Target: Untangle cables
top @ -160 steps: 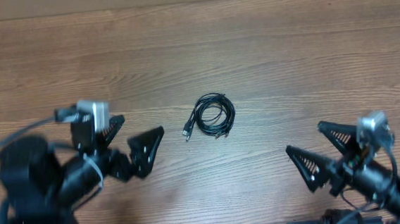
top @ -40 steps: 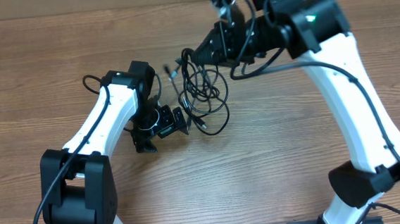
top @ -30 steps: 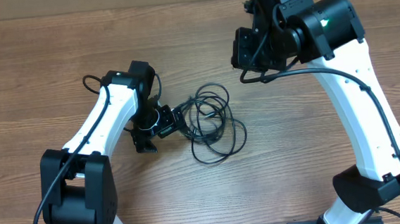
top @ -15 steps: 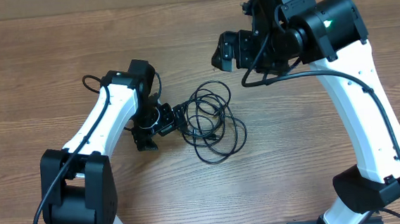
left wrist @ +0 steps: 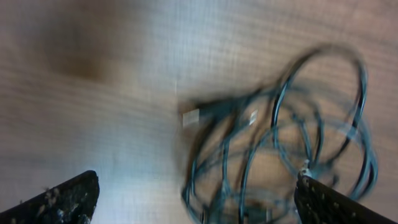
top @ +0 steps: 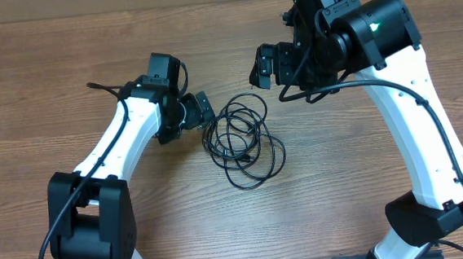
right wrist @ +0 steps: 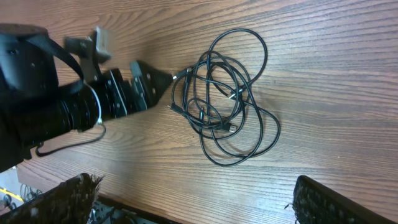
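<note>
We see our left gripper spread wide just beside the tangled cables on the table; our right gripper, released, holds nothing.

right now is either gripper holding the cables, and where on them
Nothing is held: the left gripper and right gripper are both open, and the cables lie loose on the table.

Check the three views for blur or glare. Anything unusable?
Left wrist: heavily blurred, with the cables smeared and a pale washed-out glare on the table. Right wrist: sharp, every loop and the wood grain crisp. Overhead: sharp, with even light and no hard shadows.
</note>
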`<state>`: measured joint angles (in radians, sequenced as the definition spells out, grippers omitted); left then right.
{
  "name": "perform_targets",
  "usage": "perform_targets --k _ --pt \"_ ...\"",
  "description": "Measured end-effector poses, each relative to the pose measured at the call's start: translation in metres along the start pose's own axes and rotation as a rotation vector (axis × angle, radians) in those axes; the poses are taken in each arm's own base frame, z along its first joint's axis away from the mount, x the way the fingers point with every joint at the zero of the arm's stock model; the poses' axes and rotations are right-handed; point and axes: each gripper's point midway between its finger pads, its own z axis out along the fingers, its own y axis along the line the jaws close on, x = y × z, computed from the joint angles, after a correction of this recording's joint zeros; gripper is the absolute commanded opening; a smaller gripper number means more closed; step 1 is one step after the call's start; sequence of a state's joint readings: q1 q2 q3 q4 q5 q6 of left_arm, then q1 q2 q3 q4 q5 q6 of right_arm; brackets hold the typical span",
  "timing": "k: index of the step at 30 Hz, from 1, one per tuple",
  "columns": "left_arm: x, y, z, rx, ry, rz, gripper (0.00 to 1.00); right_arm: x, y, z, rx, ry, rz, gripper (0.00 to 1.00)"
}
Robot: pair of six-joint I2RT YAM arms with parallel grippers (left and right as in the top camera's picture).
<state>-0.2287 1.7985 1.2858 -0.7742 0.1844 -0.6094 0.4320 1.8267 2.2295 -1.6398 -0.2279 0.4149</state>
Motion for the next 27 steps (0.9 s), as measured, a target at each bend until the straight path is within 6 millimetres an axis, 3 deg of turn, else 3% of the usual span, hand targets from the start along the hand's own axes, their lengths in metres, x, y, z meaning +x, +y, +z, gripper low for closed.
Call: perform_targets --k 4,8,12,23,27 --pt "-0.011 -0.009 0.000 0.027 -0.051 0.014 1.00 0.000 0.000 0.000 0.000 0.000 0.000 1.00" --pt "-0.002 -0.024 0.001 0.067 -0.028 0.070 0.87 -0.001 0.000 0.000 -0.002 -0.002 -0.001 1.00" --pt "0.012 -0.032 0.004 0.057 -0.007 0.190 1.00 -0.001 0.001 0.000 -0.002 -0.004 -0.002 1.00" --pt "0.019 -0.009 0.027 -0.054 -0.056 0.276 0.96 -0.001 0.001 0.000 -0.002 -0.005 -0.001 1.00" --pt "0.026 -0.003 0.037 -0.049 -0.043 0.275 0.76 -0.002 0.001 0.000 -0.003 -0.006 -0.002 1.00"
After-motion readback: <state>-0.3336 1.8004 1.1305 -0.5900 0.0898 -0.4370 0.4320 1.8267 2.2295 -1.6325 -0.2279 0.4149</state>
